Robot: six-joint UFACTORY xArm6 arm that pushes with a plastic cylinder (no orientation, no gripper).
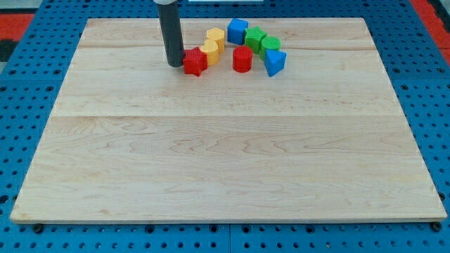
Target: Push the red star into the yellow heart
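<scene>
The red star [195, 62] lies near the view's top, left of centre, on the wooden board [225, 154]. A yellow block, the heart [210, 51], touches the star's upper right side. My tip [174, 65] stands right against the star's left side. A second yellow block [215, 36] sits just above the heart.
To the right are a red cylinder [242, 59], a blue block [238, 30], two green blocks [254, 36] [270, 46] and a blue triangle [275, 62]. A blue pegboard [28, 140] surrounds the board.
</scene>
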